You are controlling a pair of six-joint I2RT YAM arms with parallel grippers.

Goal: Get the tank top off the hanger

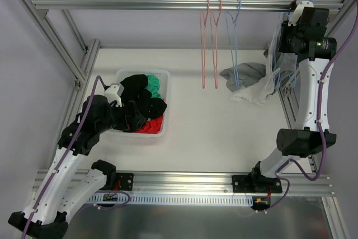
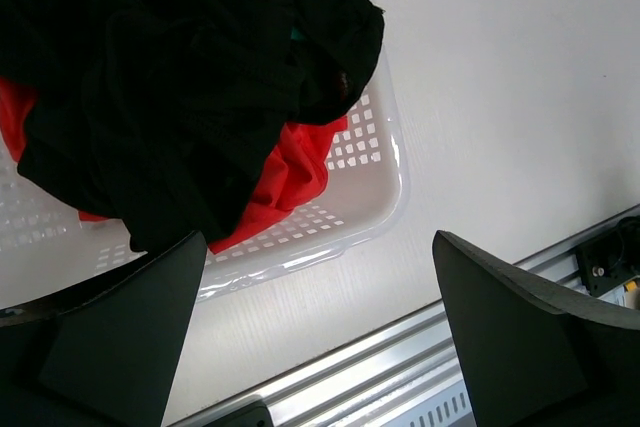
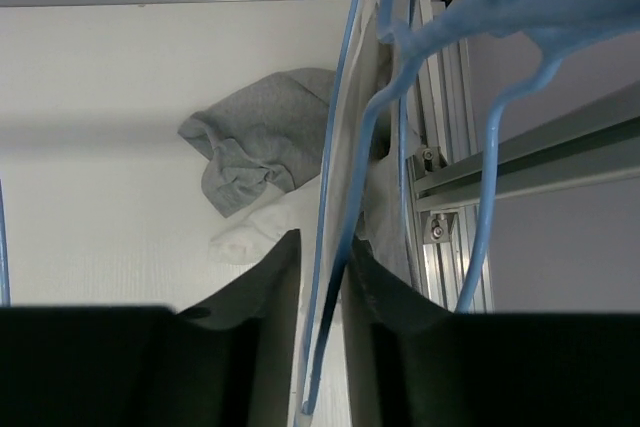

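A pale tank top hangs on a blue hanger at the right end of the rail; in the top view it shows as whitish fabric beside the frame post. My right gripper is raised there, its fingers nearly closed around the hanger's blue wire and the pale fabric. My left gripper is open and empty, low over the near edge of the laundry basket.
A white basket holds black, red and green clothes. Two pink hangers and an empty blue hanger hang from the rail. A grey garment and a white one lie on the table.
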